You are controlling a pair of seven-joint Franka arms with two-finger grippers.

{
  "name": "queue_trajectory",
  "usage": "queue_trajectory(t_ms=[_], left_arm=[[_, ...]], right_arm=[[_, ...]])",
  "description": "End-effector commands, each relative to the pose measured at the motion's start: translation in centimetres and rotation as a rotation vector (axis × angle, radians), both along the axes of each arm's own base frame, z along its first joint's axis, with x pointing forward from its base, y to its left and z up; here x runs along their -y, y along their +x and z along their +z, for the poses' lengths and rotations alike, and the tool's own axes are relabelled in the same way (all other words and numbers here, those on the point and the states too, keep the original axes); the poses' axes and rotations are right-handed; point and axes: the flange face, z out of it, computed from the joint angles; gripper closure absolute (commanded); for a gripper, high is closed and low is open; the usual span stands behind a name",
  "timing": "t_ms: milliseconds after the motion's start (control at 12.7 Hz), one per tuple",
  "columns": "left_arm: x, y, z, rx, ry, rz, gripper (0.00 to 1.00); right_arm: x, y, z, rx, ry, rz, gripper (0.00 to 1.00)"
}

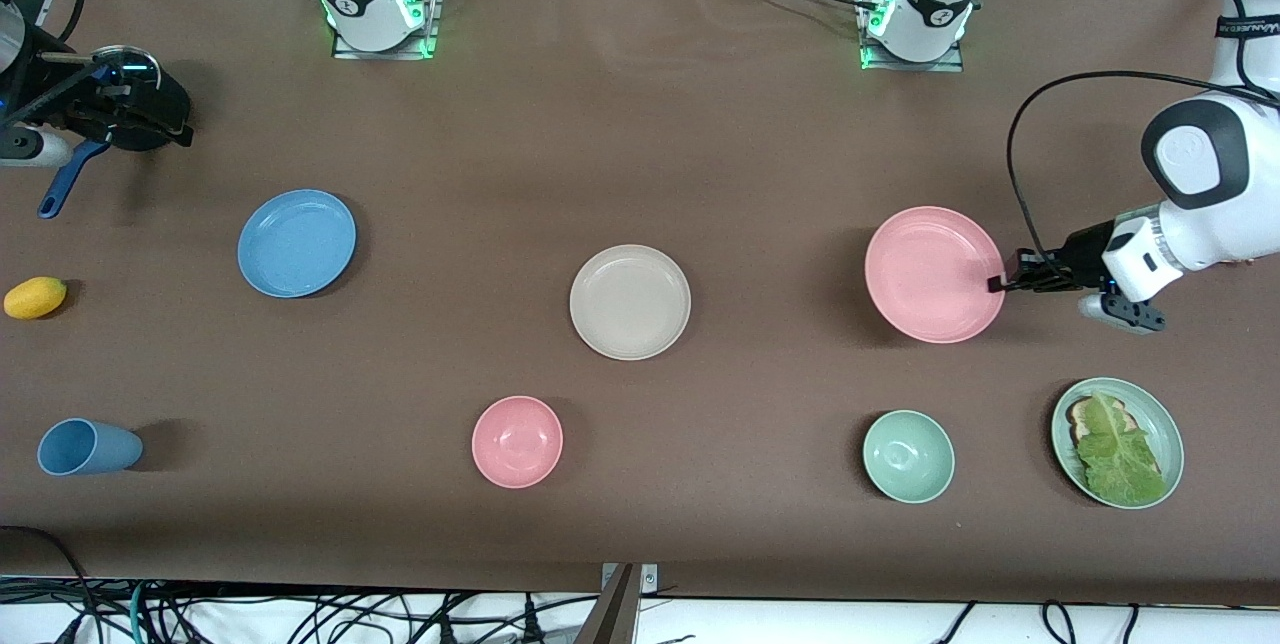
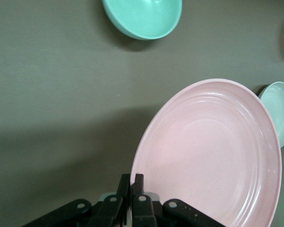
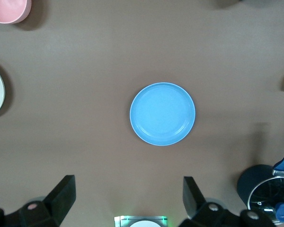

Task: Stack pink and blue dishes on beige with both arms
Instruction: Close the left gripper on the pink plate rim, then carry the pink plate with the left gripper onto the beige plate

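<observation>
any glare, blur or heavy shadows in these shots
Front view: even light, soft shadows beside the dishes, green glow at the arm bases. Left wrist view: the pink plate looms large with a broad shadow under it and sheen on its rim. Right wrist view: sharp blue plate, little shadow.

Pink plate point(image 1: 930, 269) tilted; blue point(image 1: 297, 242), beige point(image 1: 630, 301) plates flat.

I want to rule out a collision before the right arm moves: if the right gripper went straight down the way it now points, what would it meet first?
Probably the round matte blue plate, centred between the open right gripper's fingers; nothing shows in between.
</observation>
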Motion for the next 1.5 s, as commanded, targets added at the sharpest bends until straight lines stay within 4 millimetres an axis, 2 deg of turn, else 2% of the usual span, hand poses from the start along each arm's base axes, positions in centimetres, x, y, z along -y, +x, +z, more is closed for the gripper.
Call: queue_trajectory(t_ms=[0, 158, 395, 553, 789, 1184, 1421], left_arm=[[4.4, -0.3, 1.1, -0.048, 0.011, 0.034, 1.00], [8.7, 0.5, 2.2, -0.025, 0.056, 0.044, 1.00], [15.4, 0.6, 3.3, -0.016, 0.116, 0.095, 1.00], [19.3, 0.7, 3.3, -0.016, 0.113, 0.098, 1.00], [24.2, 0.8, 1.1, 0.006, 0.122, 0.097, 1.00], [32.2, 1.4, -0.9, -0.007, 0.192, 0.154, 1.00], [35.8, 1.0, -2.7, 0.022, 0.235, 0.184, 1.00]], right_arm=[[0.0, -0.7, 0.8, 0.004, 0.012, 0.002, 0.00], [-0.1, -0.7, 0.8, 0.003, 0.012, 0.003, 0.00], [-0.3, -0.8, 0.8, -0.004, 0.011, -0.003, 0.00], [-1.3, -1.0, 0.7, -0.014, 0.008, 0.014, 0.00], [-1.1, -0.7, 0.2, -0.022, 0.008, 0.010, 0.00], [-1.0, -0.9, 0.0, -0.031, 0.009, 0.008, 0.00], [-1.0, -0.9, 0.1, -0.027, 0.008, 0.008, 0.00]])
